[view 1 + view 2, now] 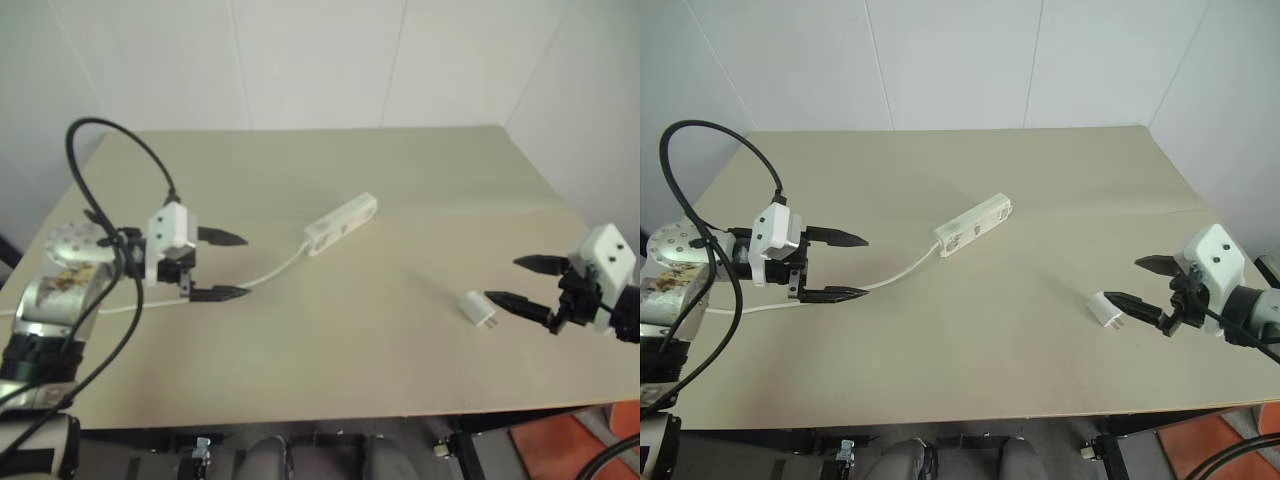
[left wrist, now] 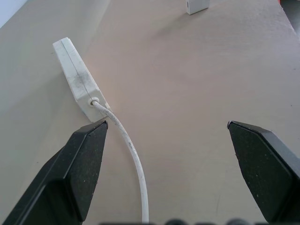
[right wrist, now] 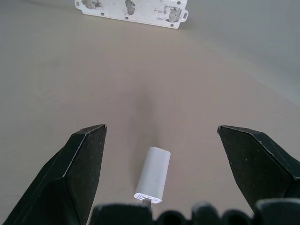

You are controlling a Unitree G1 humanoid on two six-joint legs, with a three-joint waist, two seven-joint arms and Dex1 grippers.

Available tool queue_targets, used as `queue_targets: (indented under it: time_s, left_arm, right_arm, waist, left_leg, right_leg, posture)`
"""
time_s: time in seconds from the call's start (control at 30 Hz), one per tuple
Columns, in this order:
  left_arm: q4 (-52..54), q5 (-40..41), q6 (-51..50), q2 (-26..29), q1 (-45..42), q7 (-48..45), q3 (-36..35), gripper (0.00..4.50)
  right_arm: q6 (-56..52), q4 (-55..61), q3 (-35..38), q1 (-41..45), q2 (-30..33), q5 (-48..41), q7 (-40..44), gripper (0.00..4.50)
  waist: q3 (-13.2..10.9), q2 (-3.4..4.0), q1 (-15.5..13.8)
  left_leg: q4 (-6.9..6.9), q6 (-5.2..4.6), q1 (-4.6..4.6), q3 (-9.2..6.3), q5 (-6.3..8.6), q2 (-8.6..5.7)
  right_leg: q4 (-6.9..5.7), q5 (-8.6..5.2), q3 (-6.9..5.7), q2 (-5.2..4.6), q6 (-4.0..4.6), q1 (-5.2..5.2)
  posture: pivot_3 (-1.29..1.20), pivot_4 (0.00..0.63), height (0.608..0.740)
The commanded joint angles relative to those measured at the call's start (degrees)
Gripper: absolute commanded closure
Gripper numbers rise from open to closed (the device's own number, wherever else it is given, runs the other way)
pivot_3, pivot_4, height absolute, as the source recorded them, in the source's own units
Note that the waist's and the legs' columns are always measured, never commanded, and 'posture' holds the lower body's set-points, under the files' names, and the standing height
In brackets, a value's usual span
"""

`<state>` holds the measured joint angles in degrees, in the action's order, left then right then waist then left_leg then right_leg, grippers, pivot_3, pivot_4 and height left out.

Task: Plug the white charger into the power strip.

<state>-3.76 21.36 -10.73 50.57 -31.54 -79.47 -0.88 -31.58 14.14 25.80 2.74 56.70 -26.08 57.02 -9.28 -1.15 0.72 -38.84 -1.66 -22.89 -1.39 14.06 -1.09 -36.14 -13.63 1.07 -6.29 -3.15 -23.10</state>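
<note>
Your left claw [image 1: 845,267] hangs spread wide and empty, the thin cord [image 1: 895,274] running just under it and the power strip [image 1: 973,225] lying ahead of its tips on the tabletop [image 1: 970,350]. Over on the right, your right claw [image 1: 1137,282] is spread too, with the white charger [image 1: 1103,309] lying just off its lower fingertip, not yet gripped. Left claw first: ease forward, straddle the power strip's cord end, then pinch.

charger [image 3: 153,175] prongs visible; power strip [image 3: 132,10] wholly in view
</note>
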Motion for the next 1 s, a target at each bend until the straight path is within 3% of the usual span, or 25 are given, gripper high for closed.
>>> queue_targets:
  time_s: [0.03,0.4,0.53,0.7,0.93,1.0]
  left_arm:
    - [0.15,0.11,0.42,0.16,-0.30,0.11,-0.68,0.03]
    - [-0.96,-0.72,0.70,-0.86,-0.24,0.28,-0.46,0.03]
    - [-3.69,-3.21,-1.87,-3.15,-2.22,4.42,1.38,0.03]
    - [-15.60,-7.59,-12.71,-14.63,-11.56,14.27,7.13,0.03]
    - [-27.88,-10.35,-24.31,-24.32,-18.39,21.96,9.75,0.03]
    - [-30.36,-9.58,-25.36,-26.01,-19.07,23.48,8.16,0.44]
  right_arm:
    - [0.60,0.73,1.60,1.10,1.16,-0.67,-0.06,0.00]
    - [-0.10,1.31,2.19,0.95,1.19,-0.90,-0.02,0.00]
    - [-0.19,1.51,2.03,1.11,0.85,-1.10,-0.27,0.00]
    - [0.00,0.99,-0.67,3.99,-0.16,-1.21,-1.49,0.00]
    - [-0.68,1.95,0.34,4.21,-0.49,-1.94,-2.13,0.00]
    - [-0.81,2.61,0.99,3.29,-0.64,-2.19,-2.34,0.00]
  waist:
    - [0.00,0.00,0.02]
    - [0.00,0.00,0.00]
    - [0.00,0.00,-0.03]
    - [-0.01,-0.03,-0.94]
    - [-0.02,-0.05,-0.49]
    - [-0.03,-0.06,-0.18]
  left_leg:
    - [0.00,0.00,0.00,0.00,0.00,0.00]
    - [0.00,0.00,0.00,0.01,0.00,0.00]
    - [0.00,0.00,0.02,0.01,0.00,0.00]
    - [-0.21,0.00,0.00,-0.02,0.00,-0.12]
    - [-0.21,-0.01,-0.18,-0.03,0.00,-0.14]
    - [-0.19,-0.02,-0.19,-0.02,0.01,-0.13]
  right_leg:
    - [0.00,0.00,0.00,0.00,0.00,0.00]
    - [-0.01,0.00,0.01,0.00,0.00,0.00]
    - [-0.02,0.00,0.01,0.00,0.00,0.00]
    - [-0.09,0.02,-0.07,0.01,-0.03,0.08]
    - [-0.08,0.03,-0.07,0.03,-0.05,-0.08]
    - [-0.07,0.03,-0.05,0.02,-0.05,-0.08]
  posture:
    - [0.00,0.150,0.740]
    - [0.00,0.150,0.740]
    - [0.00,0.150,0.740]
    - [0.00,0.150,0.740]
    - [0.00,0.150,0.740]
    - [0.00,0.150,0.740]
